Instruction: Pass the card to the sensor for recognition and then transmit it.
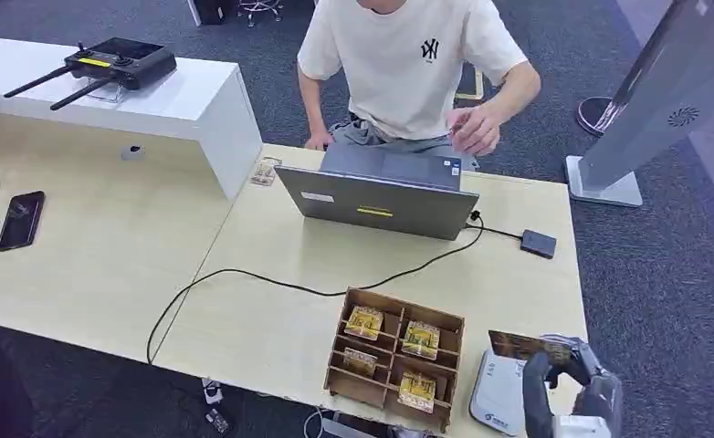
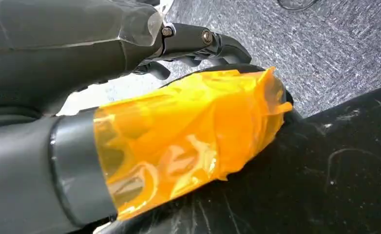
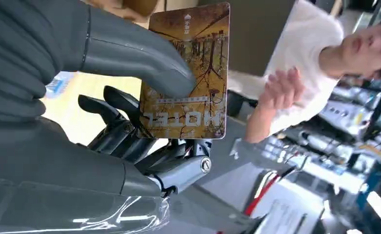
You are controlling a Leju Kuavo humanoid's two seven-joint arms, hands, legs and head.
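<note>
One right hand (image 1: 568,379) raised over sensor (image 1: 499,394), thumb pinching card (image 3: 191,73); left hand's grip unclear.

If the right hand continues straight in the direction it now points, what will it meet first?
Probably nothing on the table. The right hand holds the card above the white reader and points across the desk toward the person. The way looks free until that person, though depth is unclear.
</note>
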